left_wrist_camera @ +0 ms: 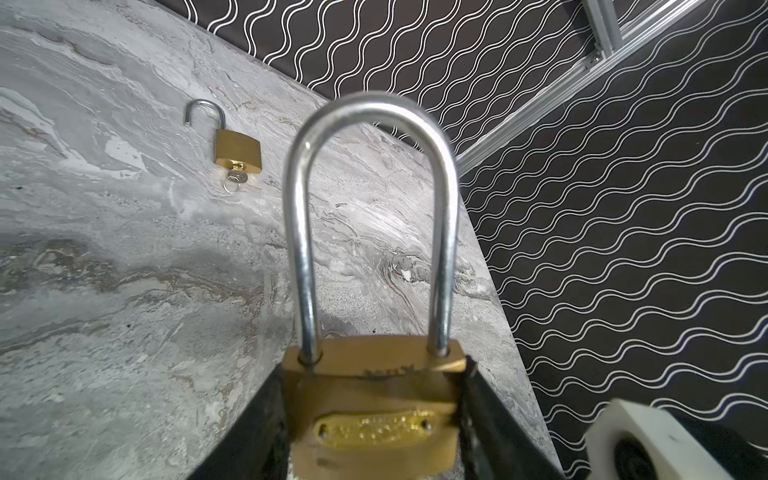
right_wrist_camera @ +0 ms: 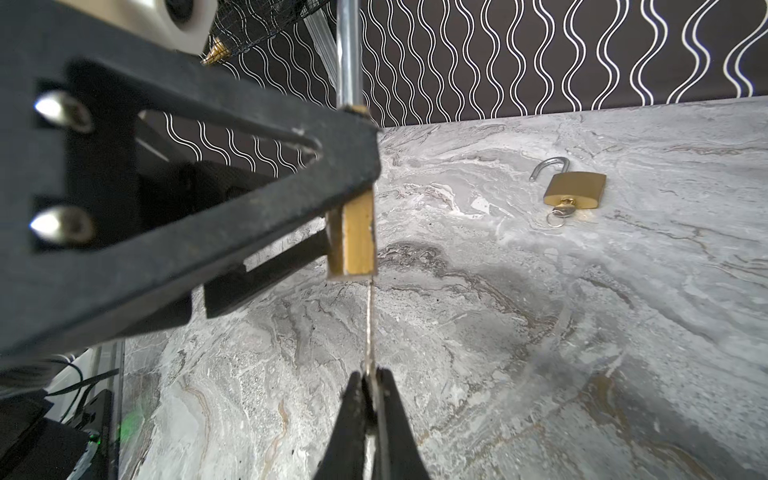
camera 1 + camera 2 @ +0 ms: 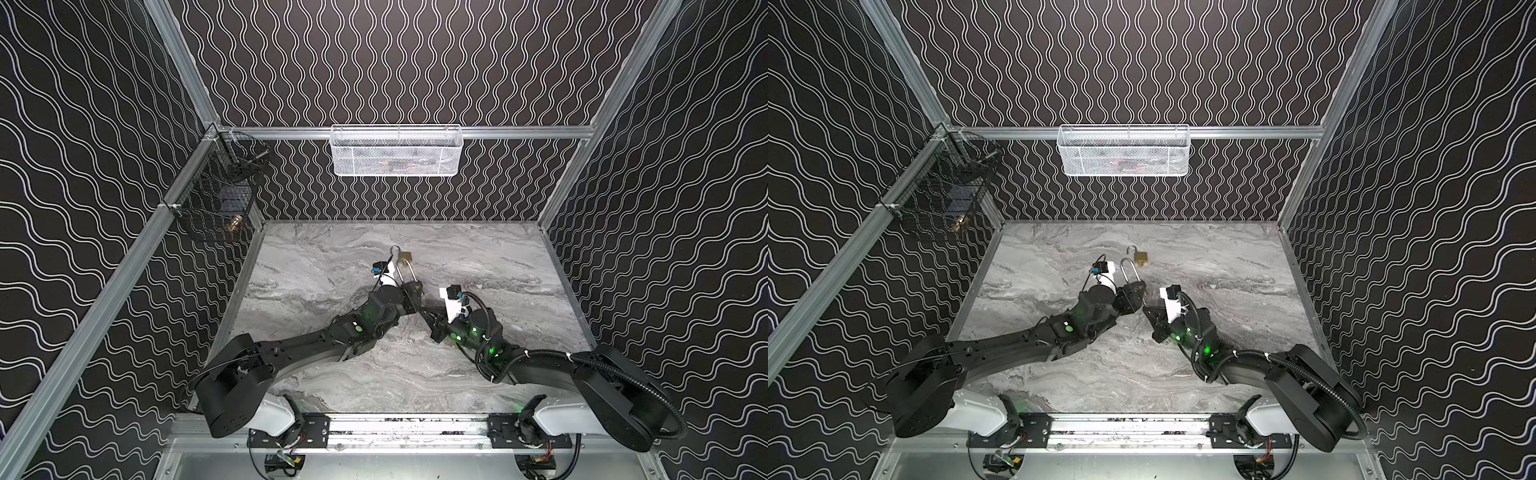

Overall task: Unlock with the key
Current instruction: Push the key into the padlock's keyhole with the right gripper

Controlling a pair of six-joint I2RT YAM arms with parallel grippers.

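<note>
- Fingers (image 1: 249,424) of the left gripper (image 1: 374,374) are clamped on the two narrow side edges of the brass padlock with a long steel shackle (image 1: 370,208). Those (image 2: 345,428) of the right gripper (image 2: 371,376) are pinched tight on the thin silver key (image 2: 369,328).
- The grey marbled tabletop (image 3: 478,257) is bare to the right of both grippers. Its back edge meets the patterned wall, and its side edges run along aluminium rails.
- The white mesh basket (image 3: 395,151) hangs on the back rail, well above the table and clear of the arms.
- The black wire basket (image 3: 216,187) hangs in the back-left corner, well apart from the left gripper (image 3: 411,293).
- The brass padlock with a long steel shackle is held off the table near its middle. Both shackle legs sit in the body, and the bow points toward the back wall.
- The small brass padlock with an open shackle (image 2: 575,191) lies flat on the tabletop farther back, apart from the held lock. Its own key and ring stick out of its base.
- The thin silver key is seen edge-on, in line with the held body. Its tip meets the underside; how far it is in cannot be told.
</note>
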